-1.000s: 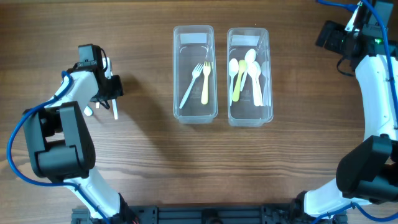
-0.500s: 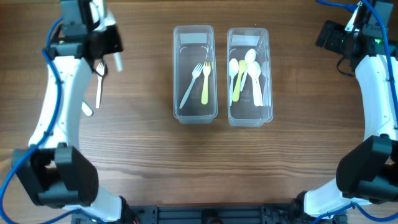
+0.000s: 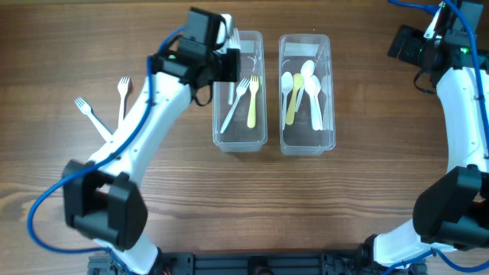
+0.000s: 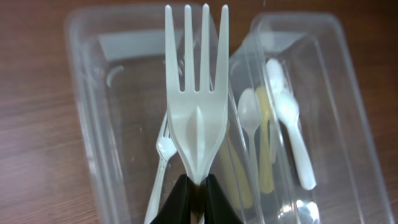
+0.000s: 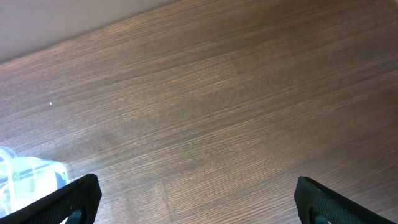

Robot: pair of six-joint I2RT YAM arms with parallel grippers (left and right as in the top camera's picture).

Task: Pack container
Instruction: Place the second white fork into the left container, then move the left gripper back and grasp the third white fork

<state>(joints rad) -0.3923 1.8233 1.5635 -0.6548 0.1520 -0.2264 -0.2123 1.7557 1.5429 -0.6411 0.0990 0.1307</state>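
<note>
- The left gripper (image 4: 196, 196) is pinched on the neck of a white fork (image 4: 198, 112), tines pointing away from the wrist.
- The fork hangs above the left container (image 4: 87, 124), over its far half. It hangs well above the container floor.
- The step in hand looks like the drop-off: this fork is being taken to join the forks already packed.
- Next, the fork likely needs lowering between the container walls, in line with its length, before the gripper lets go, so that it does not catch the rim.
- Two forks (image 3: 244, 99) lie inside that container, one white and one yellow.
- The right container (image 3: 330, 92), just beside it, holds spoons (image 3: 306, 92); their exact count is hard to tell through the clear plastic.
- Two loose forks (image 3: 122, 92) lie on the surface (image 3: 183, 198) well to the left, not yet packed.
- The right gripper (image 5: 199, 202) is spread wide over bare wood, well apart from the containers.
- From overhead, the arm hides only part of the held fork.
</note>
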